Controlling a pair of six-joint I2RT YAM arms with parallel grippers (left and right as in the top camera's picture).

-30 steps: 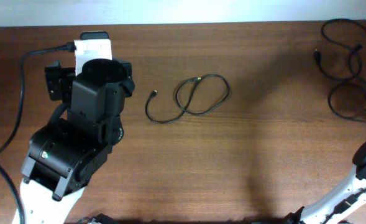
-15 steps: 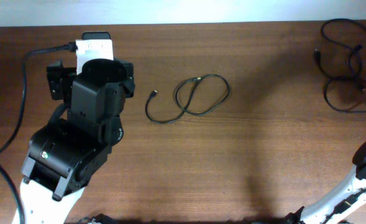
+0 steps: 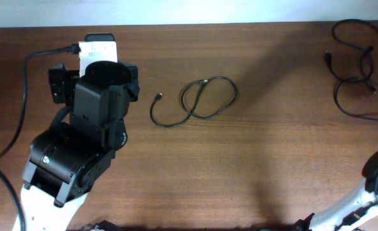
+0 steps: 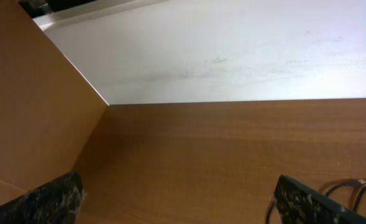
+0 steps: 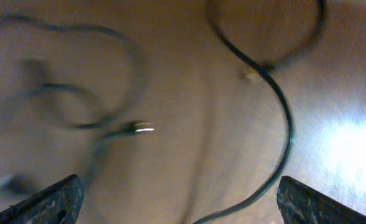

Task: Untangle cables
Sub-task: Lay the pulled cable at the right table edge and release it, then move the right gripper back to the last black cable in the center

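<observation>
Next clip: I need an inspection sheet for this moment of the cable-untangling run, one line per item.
Surface: brown wood-grain table, no marks seen.
Job's things: small looped black cable lies mid-table, with one plug end free; tangled black cables sit at the far right edge.
Clutter: nothing seen.
Grippers: left gripper is open and holds nothing; right gripper is open, with cables below it in a blurred wrist view.
Cables: the left arm's supply cable runs along the table's left side.
Surroundings: white wall behind the table; brown side panel at its left end.
</observation>
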